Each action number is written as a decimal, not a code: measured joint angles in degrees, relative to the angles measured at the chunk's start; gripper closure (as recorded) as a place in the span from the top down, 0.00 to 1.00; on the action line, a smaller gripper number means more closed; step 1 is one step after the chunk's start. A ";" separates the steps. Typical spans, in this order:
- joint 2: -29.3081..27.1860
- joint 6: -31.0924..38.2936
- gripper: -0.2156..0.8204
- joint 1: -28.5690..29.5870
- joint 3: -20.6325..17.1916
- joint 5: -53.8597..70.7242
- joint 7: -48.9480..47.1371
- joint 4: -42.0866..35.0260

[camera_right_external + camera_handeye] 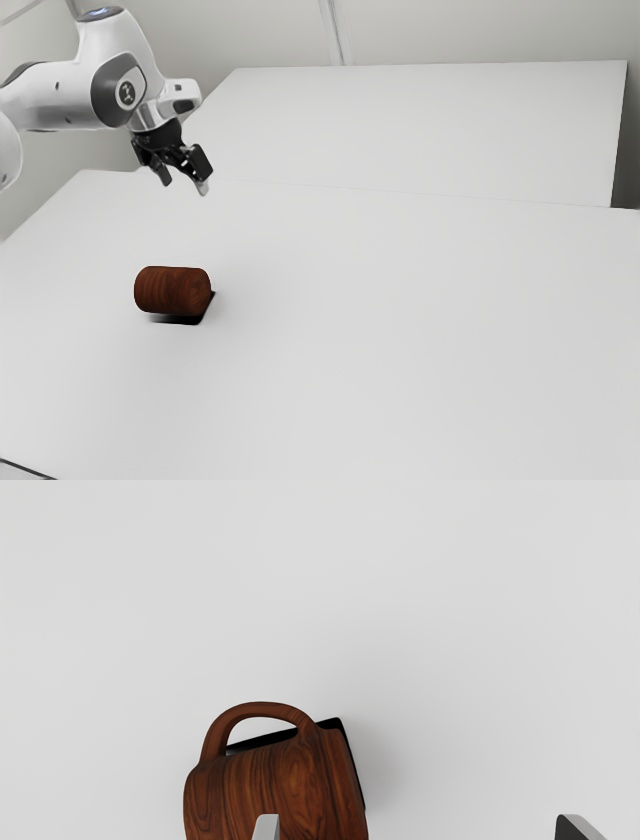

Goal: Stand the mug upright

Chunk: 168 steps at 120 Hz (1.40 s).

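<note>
Up at the exterior view's upper left, my gripper (184, 182) hangs in the air, well above the table and apart from the mug. The brown wooden mug (172, 290) lies on its side on the white table, with a flat black object beneath it. In the wrist view, the gripper (417, 825) is open, its two fingertips wide apart. One fingertip overlaps the body of the mug (280, 785) in that view, and the mug's handle sticks out sideways. Which end holds the mug's opening is hard to tell.
The white table (400, 330) extends widely around the mug. Behind it stands another white surface (430, 130) with a raised edge at the exterior view's right. A thin dark line (25, 468) crosses the exterior view's lower left corner.
</note>
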 joint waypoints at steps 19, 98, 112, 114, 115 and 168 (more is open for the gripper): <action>-1.09 0.50 0.79 -0.35 1.87 -0.27 0.66 -1.56; 12.59 -1.91 0.79 19.42 2.82 -26.56 17.62 -1.73; 13.95 -3.75 0.79 20.83 3.15 -31.64 20.21 -2.09; 14.23 -4.03 0.79 21.18 3.17 -32.32 20.53 -2.08; 14.37 -4.17 0.79 21.40 3.17 -32.67 20.70 -2.07; 18.02 -12.96 0.79 26.84 4.26 -41.49 26.33 -4.39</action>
